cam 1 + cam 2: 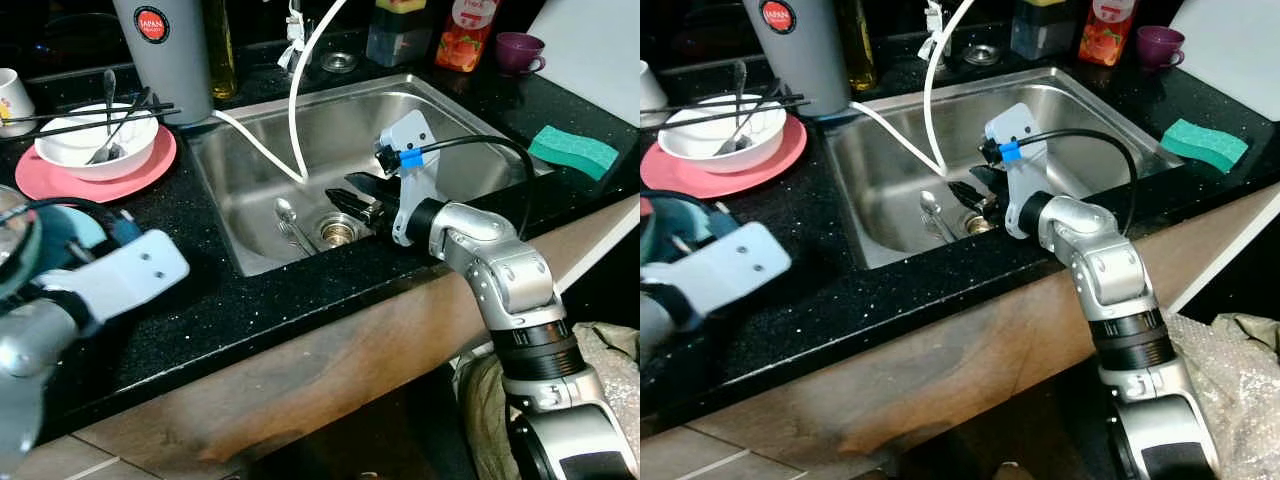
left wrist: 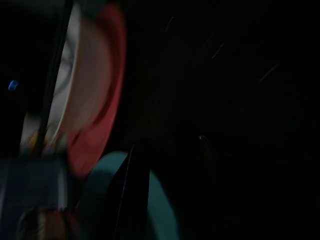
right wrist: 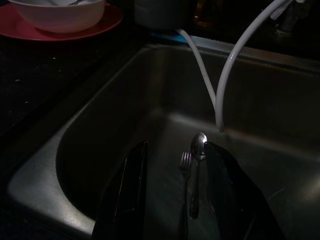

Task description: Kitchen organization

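A spoon (image 3: 196, 170) and a fork (image 3: 184, 172) lie side by side on the bottom of the steel sink (image 1: 450, 130), just beside the drain (image 1: 338, 232). The right gripper (image 3: 175, 190) hangs well above the sink bottom, its fingers spread apart with nothing in the gap, touching neither utensil as far as shows. A white hose (image 1: 295, 100) curves down into the basin behind. On the black counter (image 1: 200, 290) to the left, a white bowl (image 1: 95, 140) rests on a pink plate (image 1: 60, 180). The left gripper (image 2: 132, 200) hovers near that plate; whether its jaws are open cannot be told.
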Robot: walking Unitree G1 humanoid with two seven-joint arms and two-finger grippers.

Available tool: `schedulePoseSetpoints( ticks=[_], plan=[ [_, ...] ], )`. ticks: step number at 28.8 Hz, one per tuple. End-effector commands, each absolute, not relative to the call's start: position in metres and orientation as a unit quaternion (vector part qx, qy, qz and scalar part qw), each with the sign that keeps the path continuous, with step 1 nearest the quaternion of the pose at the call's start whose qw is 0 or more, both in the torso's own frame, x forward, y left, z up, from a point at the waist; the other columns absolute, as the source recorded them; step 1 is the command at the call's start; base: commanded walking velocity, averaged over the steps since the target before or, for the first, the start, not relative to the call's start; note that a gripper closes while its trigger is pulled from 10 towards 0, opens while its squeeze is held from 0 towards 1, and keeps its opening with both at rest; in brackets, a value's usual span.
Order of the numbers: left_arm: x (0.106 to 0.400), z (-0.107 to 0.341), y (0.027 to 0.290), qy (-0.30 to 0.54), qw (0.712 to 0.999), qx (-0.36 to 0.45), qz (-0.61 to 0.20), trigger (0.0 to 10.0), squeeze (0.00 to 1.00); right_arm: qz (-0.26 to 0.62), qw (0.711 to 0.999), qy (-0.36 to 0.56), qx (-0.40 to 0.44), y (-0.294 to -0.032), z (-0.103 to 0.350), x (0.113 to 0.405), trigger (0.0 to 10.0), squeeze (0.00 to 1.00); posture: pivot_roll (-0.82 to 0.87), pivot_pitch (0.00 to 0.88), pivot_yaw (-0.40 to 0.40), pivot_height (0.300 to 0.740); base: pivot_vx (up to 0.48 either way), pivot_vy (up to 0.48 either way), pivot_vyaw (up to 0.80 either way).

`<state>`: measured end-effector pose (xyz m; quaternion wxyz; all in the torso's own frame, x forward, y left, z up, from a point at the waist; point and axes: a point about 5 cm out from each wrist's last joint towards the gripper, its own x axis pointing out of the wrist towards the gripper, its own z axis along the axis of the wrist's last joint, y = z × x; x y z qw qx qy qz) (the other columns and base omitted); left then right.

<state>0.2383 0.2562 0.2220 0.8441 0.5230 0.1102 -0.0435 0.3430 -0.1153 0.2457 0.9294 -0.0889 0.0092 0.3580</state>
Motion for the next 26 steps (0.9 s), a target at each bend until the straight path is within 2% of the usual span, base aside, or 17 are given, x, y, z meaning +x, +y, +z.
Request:
schedulePoseSetpoints(
  ticks=[1,8,12,14,16,17,18,19,26],
  plan=[
    [0.237,0.206,0.274,0.169,0.831,0.529,-0.035,10.0,0.0,0.357,0.93,0.009,-0.09,-0.116,0.247,0.345,10.0,0.0,0.06,0.106,-0.039,0.74,0.0,0.0,0.0],
    [0.238,0.209,0.289,0.174,0.82,0.545,-0.012,10.0,0.0,0.355,0.93,0.009,-0.091,-0.117,0.246,0.345,10.0,0.0,0.06,0.106,-0.039,0.74,0.0,0.0,0.0],
    [0.242,0.213,0.282,0.15,0.828,0.54,-0.009,10.0,0.0,0.354,0.931,0.009,-0.092,-0.117,0.246,0.345,10.0,0.0,0.06,0.105,-0.041,0.74,0.0,0.0,0.0],
    [0.246,0.216,0.275,0.125,0.843,0.523,-0.013,10.0,0.0,0.354,0.931,0.008,-0.091,-0.117,0.246,0.346,10.0,0.0,0.06,0.104,-0.041,0.74,0.0,0.0,0.0],
    [0.252,0.222,0.26,0.078,0.883,0.463,-0.009,10.0,0.0,0.354,0.931,0.008,-0.091,-0.118,0.247,0.346,10.0,0.0,0.06,0.104,-0.042,0.74,0.0,0.0,0.0],
    [0.256,0.228,0.244,0.039,0.911,0.411,-0.02,10.0,0.0,0.354,0.931,0.007,-0.091,-0.118,0.247,0.346,10.0,0.0,0.07,0.103,-0.042,0.74,0.0,0.0,0.0],
    [0.256,0.228,0.244,0.039,0.911,0.411,-0.02,10.0,0.0,0.354,0.931,0.007,-0.091,-0.118,0.247,0.346,10.0,0.0,0.07,0.103,-0.042,0.74,0.0,0.0,0.0],
    [0.26,0.234,0.23,0.007,0.932,0.361,-0.021,10.0,0.0,0.354,0.931,0.007,-0.091,-0.117,0.247,0.347,10.0,0.0,0.07,0.103,-0.042,0.74,0.0,0.0,0.0],
    [0.269,0.24,0.207,-0.027,0.962,0.27,-0.021,10.0,0.0,0.354,0.931,0.006,-0.09,-0.116,0.247,0.347,10.0,0.0,0.06,0.102,-0.038,0.74,0.0,0.0,0.0]
  ],
)
